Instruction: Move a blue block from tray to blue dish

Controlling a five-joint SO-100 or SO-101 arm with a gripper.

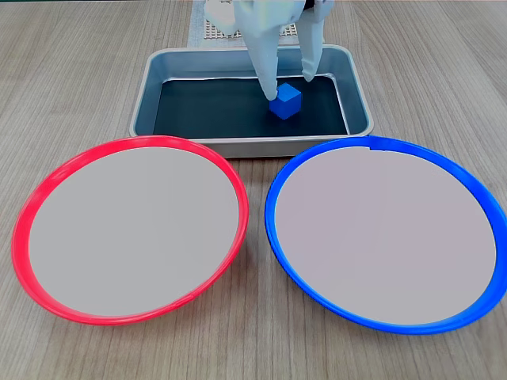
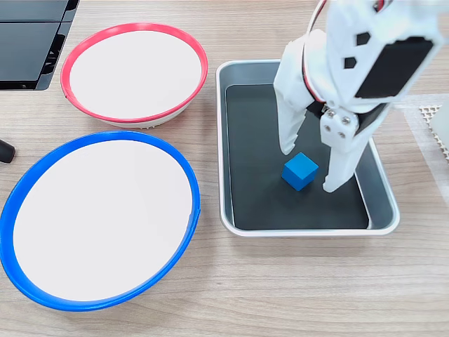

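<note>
Blue block (image 2: 300,171) sits between open claw (image 2: 309,168) fingers.

One blue block (image 1: 286,100), a single small cube, at about 1 o'clock in a fixed view. One tray (image 1: 360,111), at 12 o'clock there. Two round dishes: one blue dish (image 1: 273,214) at 4 o'clock, one red-rimmed dish (image 1: 24,229) at 8 o'clock. One gripper (image 1: 288,82) with two white fingers. One perforated mat (image 2: 433,119) at 3 o'clock in another fixed view.
</note>
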